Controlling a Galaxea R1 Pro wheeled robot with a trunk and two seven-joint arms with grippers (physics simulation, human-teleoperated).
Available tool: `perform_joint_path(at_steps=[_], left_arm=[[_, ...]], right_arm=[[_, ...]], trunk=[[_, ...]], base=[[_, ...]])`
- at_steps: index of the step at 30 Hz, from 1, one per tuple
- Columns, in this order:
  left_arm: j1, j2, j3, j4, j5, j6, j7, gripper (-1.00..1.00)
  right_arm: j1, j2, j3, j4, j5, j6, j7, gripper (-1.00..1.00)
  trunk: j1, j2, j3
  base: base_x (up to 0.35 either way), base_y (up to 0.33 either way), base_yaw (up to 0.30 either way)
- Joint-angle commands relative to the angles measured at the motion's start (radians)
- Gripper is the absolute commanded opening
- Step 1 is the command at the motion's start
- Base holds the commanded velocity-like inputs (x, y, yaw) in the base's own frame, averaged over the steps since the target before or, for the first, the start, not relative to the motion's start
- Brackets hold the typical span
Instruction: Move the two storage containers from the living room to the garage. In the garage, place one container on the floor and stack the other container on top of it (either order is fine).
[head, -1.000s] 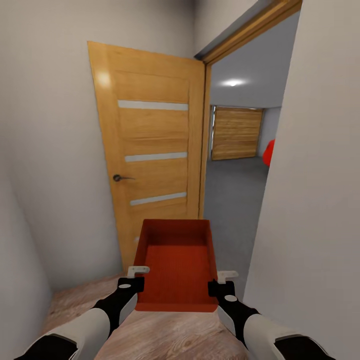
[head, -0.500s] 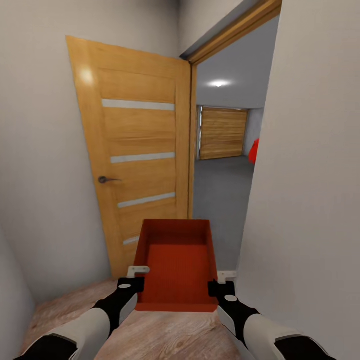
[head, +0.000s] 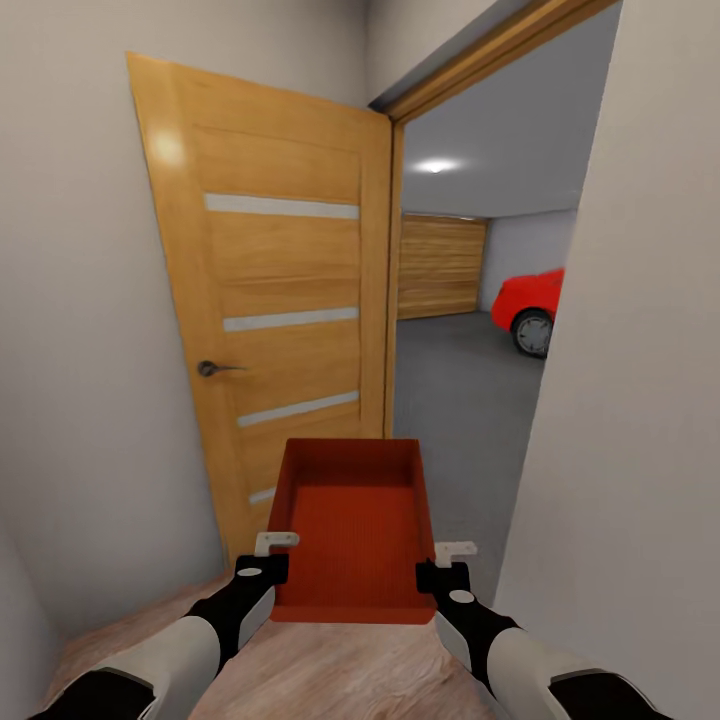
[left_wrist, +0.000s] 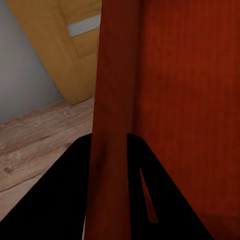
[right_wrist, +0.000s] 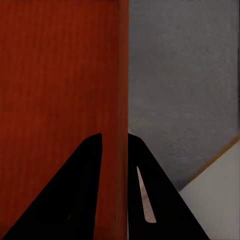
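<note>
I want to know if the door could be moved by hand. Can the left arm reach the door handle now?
Probably not. The left gripper is shut on the storage container, its jaws clamping the side wall, and the right gripper holds the other side. The door handle sits higher and farther ahead.

Soft even render; ceiling light (head: 437, 166) glows; wrist views blurry.
</note>
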Motion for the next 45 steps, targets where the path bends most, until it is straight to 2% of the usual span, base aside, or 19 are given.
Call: perform_joint_path(at_steps=[1,21,45], left_arm=[[-0.001,0.001,0.016,-0.006,-0.017,0.005,0.030,-1.00],[-0.001,0.001,0.016,-0.007,-0.018,0.005,0.030,-1.00],[-0.001,0.001,0.016,-0.006,-0.019,0.005,0.030,-1.00]], right_arm=[[-0.001,-0.008,0.005,0.038,-0.015,-0.005,-0.060,-1.00],[-0.001,-0.008,0.005,0.038,-0.014,-0.005,-0.060,-1.00],[-0.001,-0.008,0.005,0.038,-0.014,-0.005,-0.060,-1.00]], trunk=[[0.000,-0.001,-0.001],[0.000,-0.001,-0.001],[0.000,-0.001,-0.001]], base=[[0.214,0.258,-0.266],[0.224,0.253,-0.284],[0.209,0.180,-0.285]])
